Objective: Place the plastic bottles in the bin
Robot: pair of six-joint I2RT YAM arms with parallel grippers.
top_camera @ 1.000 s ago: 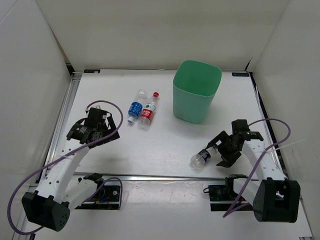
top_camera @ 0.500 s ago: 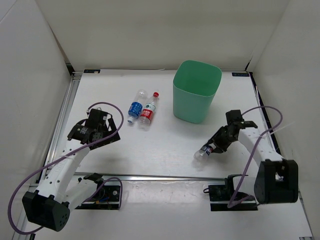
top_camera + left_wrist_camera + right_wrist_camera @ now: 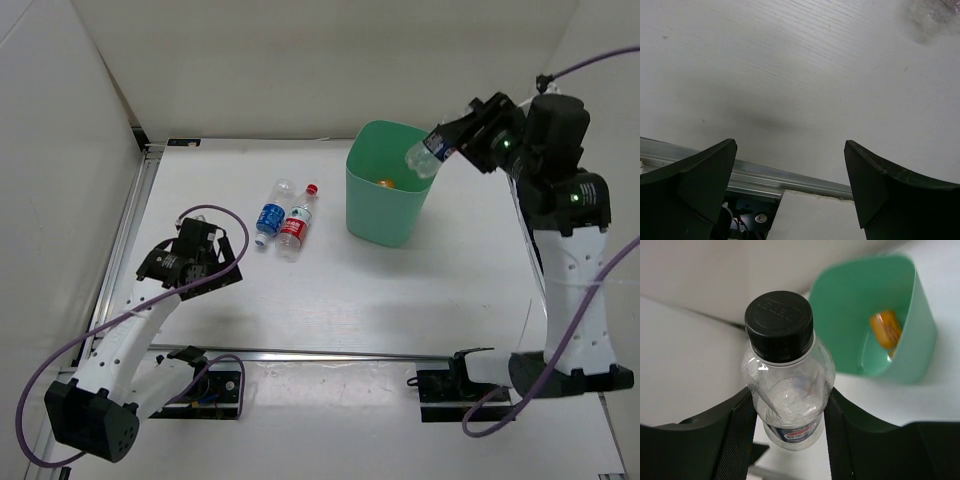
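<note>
Dark-labelled bottle [image 3: 788, 390] clamped between right fingers [image 3: 738, 432]

clear bottle [image 3: 934, 14] blurred, cut off top-right

Blocked right of centre near the far edge by the bin [image 3: 385, 218], tall and open-topped. Over its right rim, taken up by the right gripper [image 3: 442, 143] clamped on the dark-labelled bottle [image 3: 418, 160]. Inside, partly filled by the orange bottle [image 3: 385, 183]. Left of the bin, narrowed by the blue-labelled bottle [image 3: 270, 214] and red-labelled bottle [image 3: 293, 228], lying touching side by side, with a gap before the bin wall. Open across the middle and along the near and right edges. Toward the left edge, occupied by the left gripper [image 3: 790, 145], jaws apart over bare worktop [image 3: 805, 75].
</note>
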